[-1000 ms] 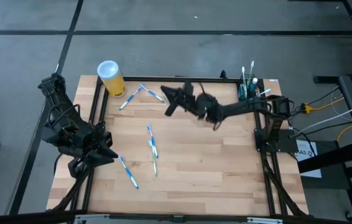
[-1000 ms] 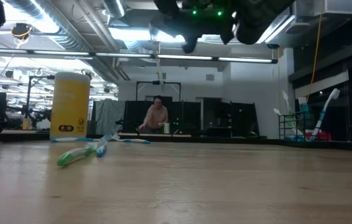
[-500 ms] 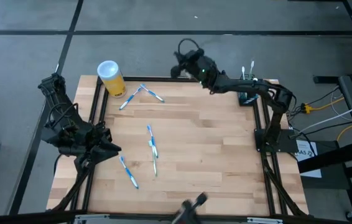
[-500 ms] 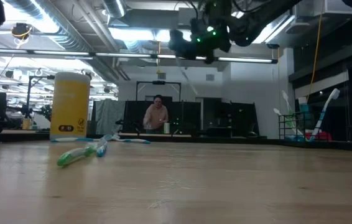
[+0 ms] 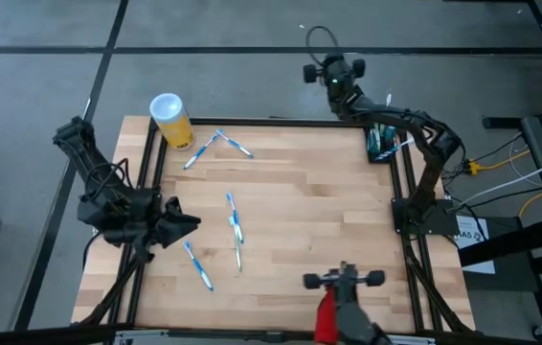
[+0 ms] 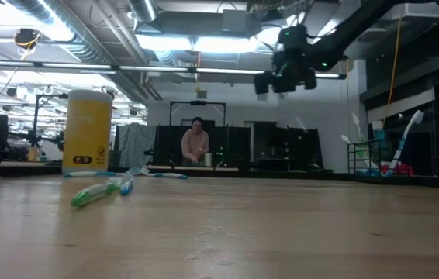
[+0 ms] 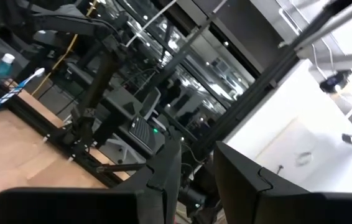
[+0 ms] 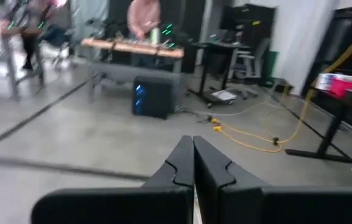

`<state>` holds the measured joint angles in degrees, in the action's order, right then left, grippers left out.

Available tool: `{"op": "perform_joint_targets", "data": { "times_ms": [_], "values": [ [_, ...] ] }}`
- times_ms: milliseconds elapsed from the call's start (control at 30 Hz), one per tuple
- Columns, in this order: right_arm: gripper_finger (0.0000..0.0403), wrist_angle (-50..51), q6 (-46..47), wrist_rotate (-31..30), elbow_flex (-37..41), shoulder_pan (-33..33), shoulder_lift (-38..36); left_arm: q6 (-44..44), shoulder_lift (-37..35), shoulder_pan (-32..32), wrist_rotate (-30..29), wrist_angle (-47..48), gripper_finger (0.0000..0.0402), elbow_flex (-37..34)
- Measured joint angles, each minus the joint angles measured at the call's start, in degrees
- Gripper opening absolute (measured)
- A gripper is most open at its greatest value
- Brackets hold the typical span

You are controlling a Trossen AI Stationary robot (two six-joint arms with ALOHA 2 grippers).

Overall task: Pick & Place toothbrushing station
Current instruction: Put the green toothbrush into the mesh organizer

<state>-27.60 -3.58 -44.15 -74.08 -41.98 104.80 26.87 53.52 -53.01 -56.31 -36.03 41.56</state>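
The toothbrushing station (image 5: 380, 142) is a small black holder with toothbrushes standing in it, at the table's far right corner; it also shows in the low view (image 6: 368, 161). My right gripper (image 5: 333, 71) is shut on nothing and hangs high beyond the table's far edge, left of the station; its fingers lie together in the right wrist view (image 8: 193, 158). My left gripper (image 5: 189, 222) hovers over the table's left part, pointing right. In the left wrist view (image 7: 196, 162) its fingers stand apart with nothing between them.
A yellow cup with a white lid (image 5: 169, 119) stands at the far left corner. Several blue-and-white toothbrushes (image 5: 236, 222) lie loose on the wooden table (image 5: 328, 201). A black-and-red device (image 5: 341, 292) shows over the near edge. A person (image 6: 195, 146) stands far behind.
My right gripper has swung fast from above the table's far middle toward the far right, out past the far edge, turning level and staying shut. My left gripper has shifted a little toward the table's right. The black-and-red device has come in over the near edge.
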Motion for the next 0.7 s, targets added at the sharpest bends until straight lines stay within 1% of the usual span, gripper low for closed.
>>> {"op": "perform_joint_targets", "data": {
  "times_ms": [67, 200, 300, 433, 567, 700],
  "values": [
    [0.0, -4.6, 0.87, -0.01, 3.35, -1.47, -1.67, 1.3, 1.28, 0.84, -0.32, -1.35, 0.009, 0.0],
    [0.0, -12.98, 1.42, 0.14, 13.73, -3.78, -7.18, 2.86, 3.48, 2.19, -0.59, -2.83, 0.009, 0.82],
    [0.0, -20.05, -0.02, -0.43, 22.45, -4.64, -12.92, 2.97, 4.17, 3.14, -0.35, -2.84, 0.009, 1.77],
    [0.0, -30.05, -3.25, 0.65, 33.34, -4.74, -20.12, 3.91, 4.15, 4.46, 1.52, -2.82, 0.009, 1.92],
    [0.0, -31.8, -1.87, 0.84, 39.53, -4.69, -25.47, 5.72, 4.15, 5.77, 4.79, -2.81, 0.009, 1.92],
    [0.0, -35.52, -1.3, 0.16, 42.52, -5.38, -27.22, 8.24, 4.15, 6.81, 8.07, -2.39, 0.009, 1.92]
  ]
}}
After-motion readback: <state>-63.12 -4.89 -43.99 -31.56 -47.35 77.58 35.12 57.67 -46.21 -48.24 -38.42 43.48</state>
